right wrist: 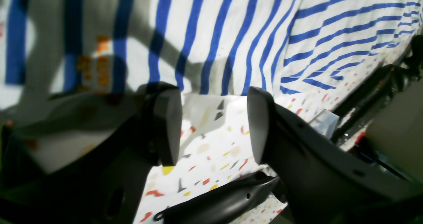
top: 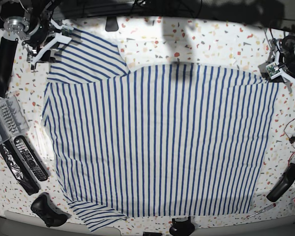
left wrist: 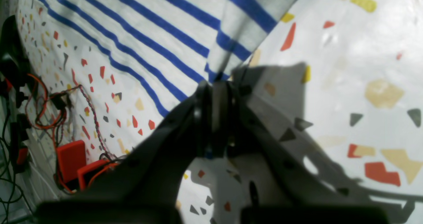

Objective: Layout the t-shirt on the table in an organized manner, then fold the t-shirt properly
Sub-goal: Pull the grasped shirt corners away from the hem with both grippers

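The blue-striped white t-shirt [top: 157, 142] lies spread wide over the speckled table [top: 196, 44], one sleeve at the far left and another at the near left. At the far right, my left gripper [top: 277, 73] holds the shirt's corner. In the left wrist view its jaws [left wrist: 218, 85] are shut on the t-shirt [left wrist: 158, 22], which rises taut from them. My right gripper [top: 51, 45] sits at the far left sleeve. In the right wrist view it [right wrist: 214, 125] is open, bare table [right wrist: 211, 151] between the fingers and the t-shirt's edge [right wrist: 231, 35] just beyond the tips.
Left edge: a black cylinder [top: 2, 59], a grey tray [top: 5, 118], remote controls [top: 27, 157] and a black controller [top: 49, 211]. Right edge: a black tool [top: 282, 182], a screwdriver [top: 260, 210] and cables. Red boxes [left wrist: 71, 158] with wires lie beyond the table's edge.
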{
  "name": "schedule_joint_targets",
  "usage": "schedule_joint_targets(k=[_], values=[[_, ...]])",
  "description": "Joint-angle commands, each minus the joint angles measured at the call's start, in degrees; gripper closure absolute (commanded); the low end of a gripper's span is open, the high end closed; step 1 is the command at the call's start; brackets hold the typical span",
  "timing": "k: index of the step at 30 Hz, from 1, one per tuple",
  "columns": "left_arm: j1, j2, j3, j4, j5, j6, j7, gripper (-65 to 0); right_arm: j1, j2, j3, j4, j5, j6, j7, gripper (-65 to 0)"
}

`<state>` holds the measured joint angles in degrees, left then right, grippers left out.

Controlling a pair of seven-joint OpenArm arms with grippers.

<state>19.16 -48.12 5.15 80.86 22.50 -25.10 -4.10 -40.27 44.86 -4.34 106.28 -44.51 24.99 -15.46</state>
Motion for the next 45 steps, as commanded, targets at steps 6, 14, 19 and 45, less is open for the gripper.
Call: schedule_joint_targets(k=[6,14,19,45], values=[[-0.28,-1.16,-0.37,0.33,0.00,0.02,0.17,0.0,4.66,0.83,-6.60,-1.92,-0.50,-0.63,-0.94,-30.6],[-0.28,-1.14,-0.39,0.33,0.00,0.02,0.15,0.0,8.61,0.33,-12.24,-1.92,-0.26,3.10,-0.74,-30.6],[-0.26,-1.14,-0.37,0.33,0.00,0.00,0.20,0.0,11.52,-0.28,-14.01,-1.95,1.88,5.09,-0.57,-30.6],[3.10,-4.50,-0.44,2.40,-0.26,-0.04,3.15,0.0,10.32,4.87,-13.94,-2.29,11.69,7.30,-16.63,0.0]])
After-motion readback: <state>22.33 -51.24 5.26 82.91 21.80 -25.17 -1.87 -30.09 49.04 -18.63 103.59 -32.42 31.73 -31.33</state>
